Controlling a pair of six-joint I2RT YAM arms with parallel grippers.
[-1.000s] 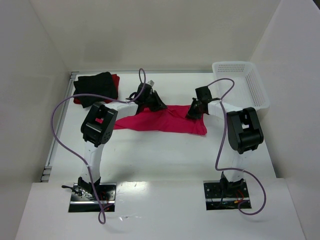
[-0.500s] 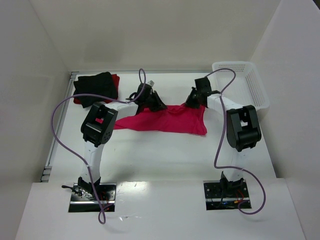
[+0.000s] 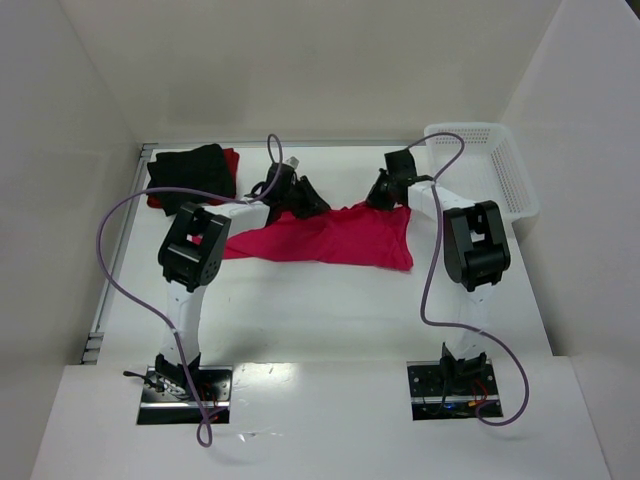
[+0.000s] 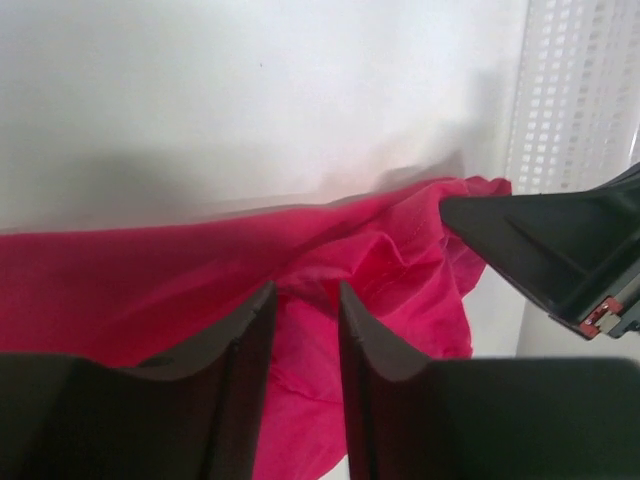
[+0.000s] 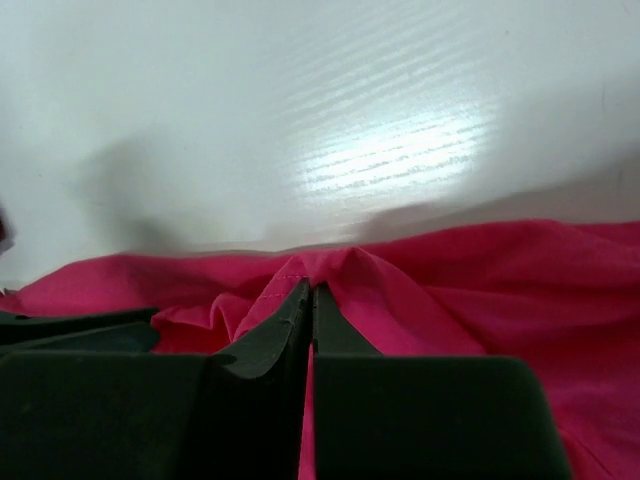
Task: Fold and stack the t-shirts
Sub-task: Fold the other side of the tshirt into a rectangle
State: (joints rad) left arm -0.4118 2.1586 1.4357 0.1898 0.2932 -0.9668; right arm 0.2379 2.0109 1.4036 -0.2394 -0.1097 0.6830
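Note:
The crimson-pink t-shirt (image 3: 335, 237) lies spread and rumpled across the middle of the table. My right gripper (image 3: 385, 190) is at its far right corner, and the right wrist view shows that gripper (image 5: 308, 288) shut on a raised fold of the pink cloth (image 5: 480, 290). My left gripper (image 3: 303, 198) hovers over the shirt's far edge. Its fingers (image 4: 250, 340) stand apart, with pink cloth (image 4: 380, 250) lying behind the gap and nothing pinched. The black t-shirt (image 3: 192, 175) sits folded at the back left on the darker red one (image 3: 232, 160).
The white perforated basket (image 3: 520, 185) stands at the back right, close behind the right arm, and its wall (image 4: 580, 90) also fills the right side of the left wrist view. White walls enclose the table on three sides. A purple cable loops off each arm.
The right gripper closed on the shirt's far right corner and moved it toward the back. The left gripper's fingers parted and it shifted slightly back and left.

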